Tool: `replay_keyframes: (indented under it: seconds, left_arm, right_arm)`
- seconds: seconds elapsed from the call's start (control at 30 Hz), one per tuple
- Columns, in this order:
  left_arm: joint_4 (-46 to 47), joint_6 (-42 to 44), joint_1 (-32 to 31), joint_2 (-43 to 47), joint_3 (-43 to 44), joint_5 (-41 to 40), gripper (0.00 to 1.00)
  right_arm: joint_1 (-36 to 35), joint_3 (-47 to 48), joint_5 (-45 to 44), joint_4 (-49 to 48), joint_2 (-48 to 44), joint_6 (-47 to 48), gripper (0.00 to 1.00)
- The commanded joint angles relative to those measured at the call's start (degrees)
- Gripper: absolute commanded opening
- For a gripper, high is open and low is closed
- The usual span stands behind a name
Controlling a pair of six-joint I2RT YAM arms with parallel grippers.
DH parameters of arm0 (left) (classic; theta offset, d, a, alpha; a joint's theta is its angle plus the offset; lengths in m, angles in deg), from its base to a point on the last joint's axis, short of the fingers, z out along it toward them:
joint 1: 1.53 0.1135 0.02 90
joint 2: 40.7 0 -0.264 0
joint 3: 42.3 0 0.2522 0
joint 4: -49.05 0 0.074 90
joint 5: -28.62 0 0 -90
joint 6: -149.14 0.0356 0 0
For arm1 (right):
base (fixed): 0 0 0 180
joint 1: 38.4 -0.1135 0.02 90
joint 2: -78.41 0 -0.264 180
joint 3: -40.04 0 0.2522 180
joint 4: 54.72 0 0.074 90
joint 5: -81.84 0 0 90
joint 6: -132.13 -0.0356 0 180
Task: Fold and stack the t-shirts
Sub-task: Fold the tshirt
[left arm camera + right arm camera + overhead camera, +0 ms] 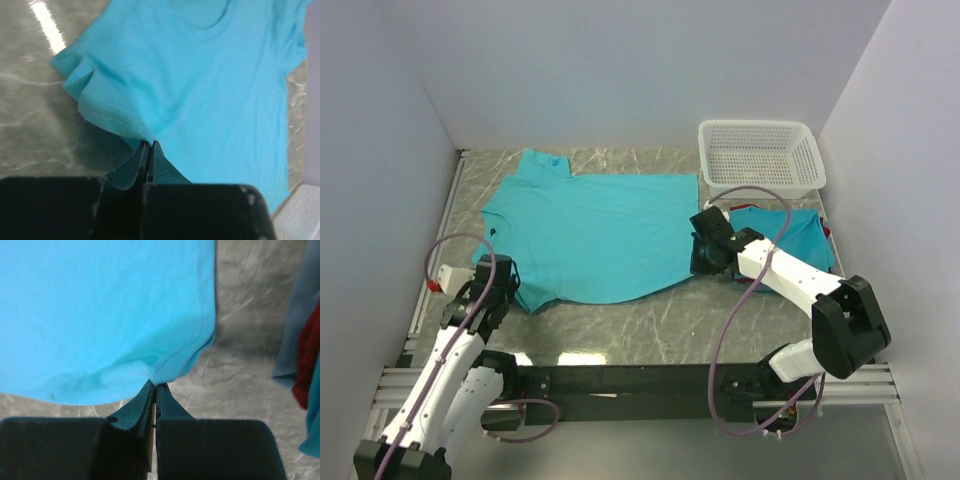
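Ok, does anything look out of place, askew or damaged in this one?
Nothing much. The spread teal t-shirt is bunched only where the left gripper and right gripper pinch its edge; a red shirt pokes from the stack.

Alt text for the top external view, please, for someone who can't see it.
A teal t-shirt lies spread on the table, the left gripper shut on its near sleeve, the right gripper on its near hem corner. A white mesh basket stands far right, other shirts piled in front of it.
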Motion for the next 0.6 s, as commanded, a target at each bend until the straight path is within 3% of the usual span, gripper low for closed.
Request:
replay_keyframes:
  seconds: [0.0, 0.43, 0.57]
  left_arm:
    - [9.2, 4.0, -0.1, -4.0, 4.4, -2.4, 0.0]
    - [28.0, 14.4, 0.5, -21.6, 11.5, -2.8, 0.0]
    - [29.2, 15.7, 1.2, -26.3, 14.6, -2.6, 0.0]
  right_arm:
    - [2.2, 5.0, -1.0, 1.1, 1.6, 1.8, 0.0]
    - [8.5, 13.3, 2.2, -0.1, 8.3, 6.8, 0.0]
    - [9.8, 15.6, 2.6, -0.7, 9.9, 8.1, 0.0]
